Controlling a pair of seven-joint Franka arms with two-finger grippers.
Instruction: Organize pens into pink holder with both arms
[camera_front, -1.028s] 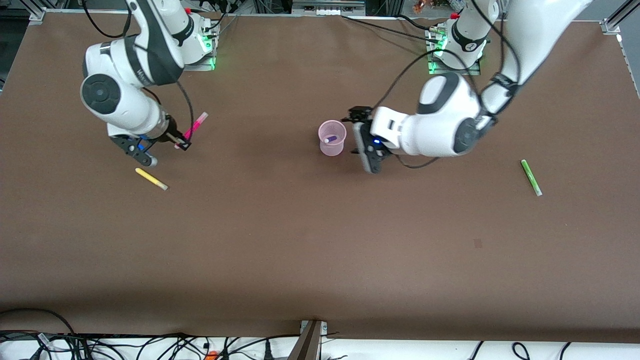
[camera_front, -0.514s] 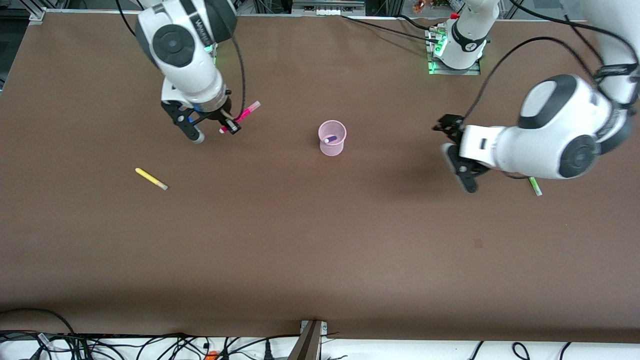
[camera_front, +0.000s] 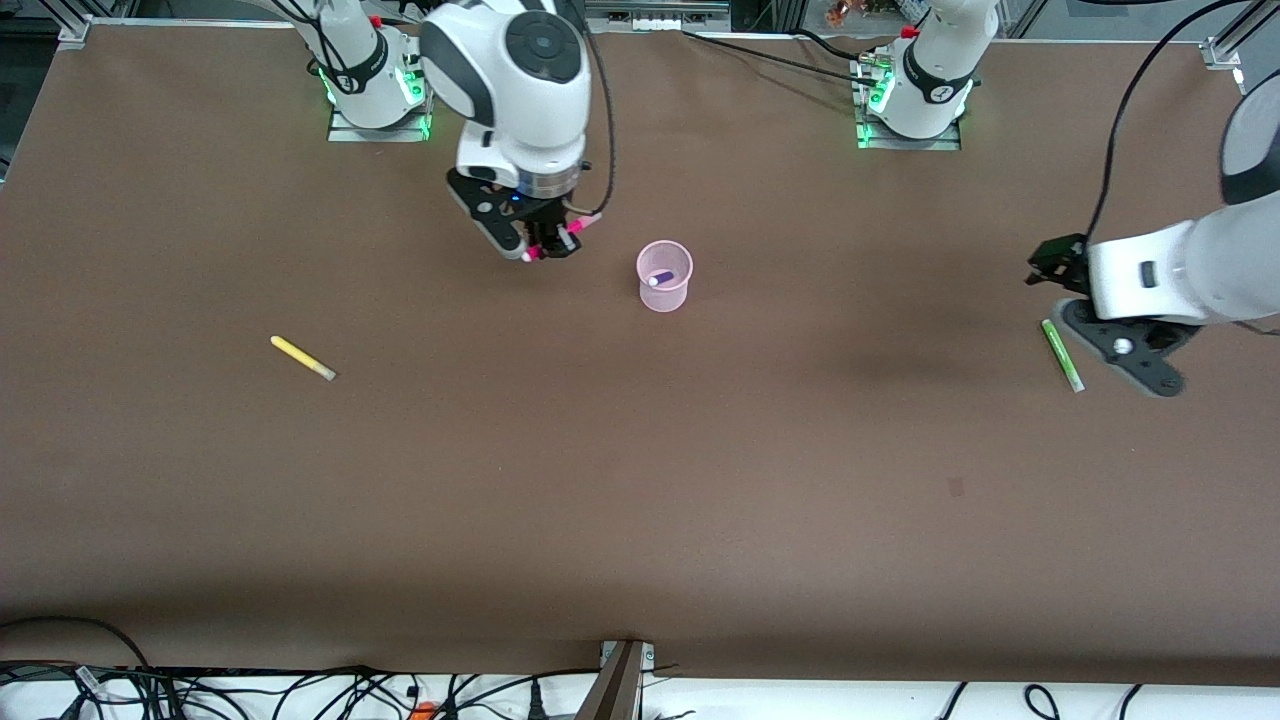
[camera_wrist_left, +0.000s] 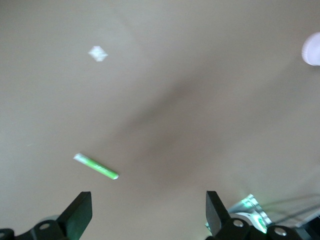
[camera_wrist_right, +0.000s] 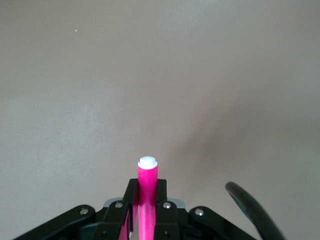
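Observation:
The pink holder stands mid-table with the dark blue-purple pen in it. My right gripper is shut on the magenta-pink pen and holds it above the table beside the holder, toward the right arm's end. In the right wrist view the pen sticks out between the fingers. My left gripper is open and empty, over the table by the bright green pen, which lies flat; it also shows in the left wrist view. The yellow pen lies toward the right arm's end.
The brown table stretches wide toward the front camera. The two arm bases stand at the table's edge farthest from the front camera. Cables lie along the nearest edge.
My right gripper has carried the magenta-pink pen toward the holder. My left gripper has swung away from the holder toward the left arm's end, arriving by the green pen.

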